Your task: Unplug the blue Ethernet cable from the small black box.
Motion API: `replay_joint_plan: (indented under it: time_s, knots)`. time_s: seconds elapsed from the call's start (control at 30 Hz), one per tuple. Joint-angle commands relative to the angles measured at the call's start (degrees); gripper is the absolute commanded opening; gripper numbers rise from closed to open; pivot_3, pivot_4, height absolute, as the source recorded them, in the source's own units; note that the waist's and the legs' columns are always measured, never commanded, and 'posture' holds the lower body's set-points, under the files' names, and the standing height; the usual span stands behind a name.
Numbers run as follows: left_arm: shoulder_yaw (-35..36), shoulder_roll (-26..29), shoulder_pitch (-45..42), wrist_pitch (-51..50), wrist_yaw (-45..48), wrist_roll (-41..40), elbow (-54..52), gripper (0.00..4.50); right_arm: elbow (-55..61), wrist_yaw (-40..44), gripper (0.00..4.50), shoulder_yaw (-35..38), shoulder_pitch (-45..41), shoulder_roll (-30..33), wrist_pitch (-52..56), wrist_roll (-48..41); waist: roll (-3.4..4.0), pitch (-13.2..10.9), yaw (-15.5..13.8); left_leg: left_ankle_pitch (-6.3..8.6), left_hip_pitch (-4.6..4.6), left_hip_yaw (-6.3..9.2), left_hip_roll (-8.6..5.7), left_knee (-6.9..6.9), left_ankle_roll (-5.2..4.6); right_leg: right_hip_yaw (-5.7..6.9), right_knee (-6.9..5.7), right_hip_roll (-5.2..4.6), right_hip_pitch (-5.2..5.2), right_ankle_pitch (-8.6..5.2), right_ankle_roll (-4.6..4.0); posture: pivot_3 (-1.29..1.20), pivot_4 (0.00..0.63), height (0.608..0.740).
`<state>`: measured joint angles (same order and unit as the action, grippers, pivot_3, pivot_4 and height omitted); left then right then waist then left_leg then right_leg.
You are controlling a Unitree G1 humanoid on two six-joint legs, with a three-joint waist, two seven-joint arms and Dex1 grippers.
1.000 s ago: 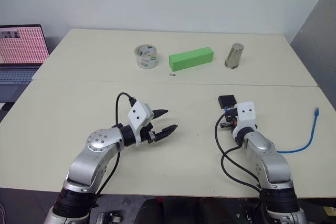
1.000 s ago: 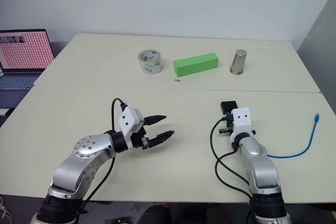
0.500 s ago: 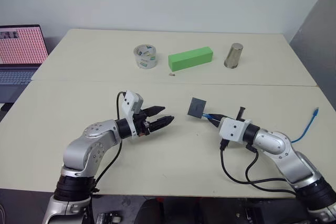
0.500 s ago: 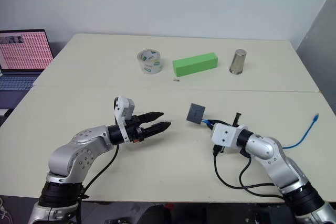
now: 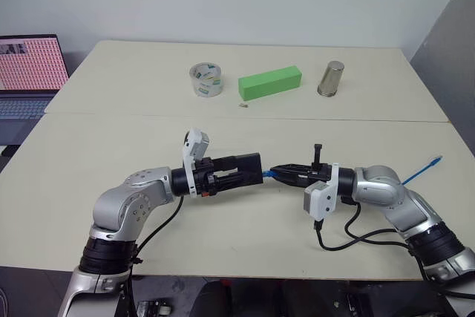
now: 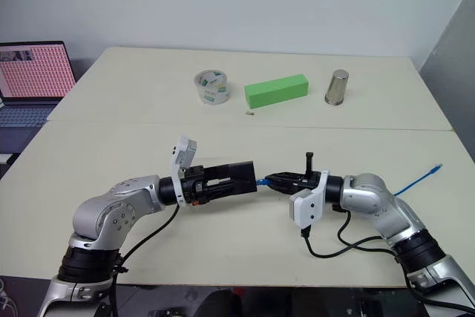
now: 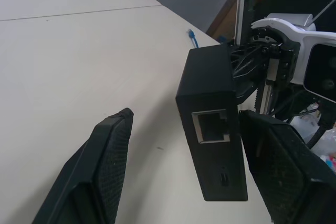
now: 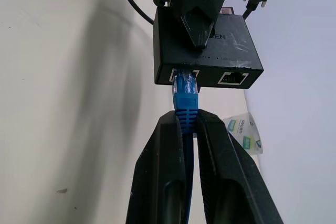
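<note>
The small black box (image 5: 245, 159) hangs above the table between the two arms. The plug of the blue Ethernet cable (image 8: 185, 85) sits in one of the two ports on the box's right side. My right gripper (image 8: 190, 124) is shut on the cable just behind the plug and points left. From there the cable runs behind the right arm, and its free end (image 5: 434, 159) lies near the table's right edge. My left gripper (image 7: 188, 115) is open and straddles the box. One finger (image 7: 283, 171) is close against the box's side, the other (image 7: 100, 171) stands well apart.
At the back of the table stand a tape roll (image 5: 206, 79), a green block (image 5: 270, 82) and a metal cup (image 5: 331, 78). A small part (image 5: 243, 105) lies in front of the block. An open laptop (image 5: 30, 72) sits beyond the left edge.
My right gripper swung left and rolled, carrying the box on the cable's plug off the table and in between the left gripper's fingers. The left gripper rolled in place.
</note>
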<state>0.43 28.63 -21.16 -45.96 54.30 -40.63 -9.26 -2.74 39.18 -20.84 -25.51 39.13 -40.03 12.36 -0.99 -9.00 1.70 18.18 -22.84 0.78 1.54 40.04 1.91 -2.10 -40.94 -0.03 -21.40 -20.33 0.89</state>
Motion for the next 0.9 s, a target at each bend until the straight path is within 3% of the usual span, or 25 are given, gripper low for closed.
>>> replay_joint_plan:
  time_s: [0.03, 0.33, 0.47, 0.53, 0.57, 0.73, 0.9]
  knots:
    - [2.0, -0.7, -0.4, -0.5, -0.8, -2.6, -1.4, 2.65, 0.7, -0.3, 0.08, 1.4, -1.2, -0.4, -2.3, -0.1, 0.0, 0.0, 0.0, 0.0, 0.0, 0.0, 0.0, 0.0, 0.0, 0.0, 0.0, 0.0, 0.0, 0.0, 0.0, 0.0, 0.15, 0.74]
    - [2.4, -0.2, -0.9, -0.8, -1.4, -3.7, -0.4, 0.9, -1.3, -2.7, 0.07, 2.0, -2.5, -0.4, -7.3, 4.1, 0.0, 0.0, 0.0, 0.0, 0.0, -0.01, 0.0, 0.0, 0.0, 0.0, 0.0, 0.0, 0.0, 0.0, 0.0, 0.0, 0.15, 0.74]
    - [2.0, 0.0, -1.2, -0.6, -1.4, -3.7, -0.2, 0.79, -2.5, -1.4, 0.07, 1.0, -3.6, 0.4, -9.5, 3.9, 0.0, 0.0, 0.0, 0.0, 0.01, -0.01, 0.0, 0.0, 0.0, 0.0, -0.01, 0.0, 0.0, 0.0, 0.0, 0.0, 0.15, 0.74]
    - [1.8, 0.0, -1.5, -0.6, -1.3, -3.6, 0.1, 0.79, -1.7, 2.1, 0.77, 0.1, -3.6, 1.5, -7.5, -0.2, 0.0, 0.0, 0.0, 0.0, 0.01, -0.01, 0.0, 0.0, 0.0, 0.0, 0.0, 0.0, 0.0, 0.0, 0.0, 0.0, 0.15, 0.74]
    - [1.7, 0.1, -1.7, -0.5, -1.1, -3.5, 0.2, 0.79, -0.9, 4.1, 0.83, -0.3, -3.5, 2.1, -6.0, -2.4, 0.0, 0.0, 0.0, 0.0, 0.01, -0.01, 0.0, 0.0, 0.0, 0.0, 0.0, 0.0, 0.0, 0.0, 0.0, 0.0, 0.15, 0.74]
    - [0.4, 1.2, -2.6, 0.3, 1.6, -2.6, 0.5, 0.79, 10.6, 15.6, 2.03, 0.7, -0.8, 7.3, 15.0, -17.1, 0.0, 0.0, -0.1, 0.0, -0.02, 0.01, 0.01, 0.01, 0.0, 0.02, 0.01, -0.01, 0.01, 0.0, 0.0, 0.0, 0.15, 0.74]
    - [-1.3, 3.3, -3.0, 0.8, 6.7, -2.6, -0.6, 0.79, 24.5, 16.5, 2.04, 4.8, 0.2, 10.2, 46.8, -38.8, 0.03, 0.0, -0.1, 0.0, -0.04, 0.05, 0.01, 0.02, 0.0, 0.04, 0.01, -0.02, 0.01, 0.0, 0.0, 0.0, 0.15, 0.74]
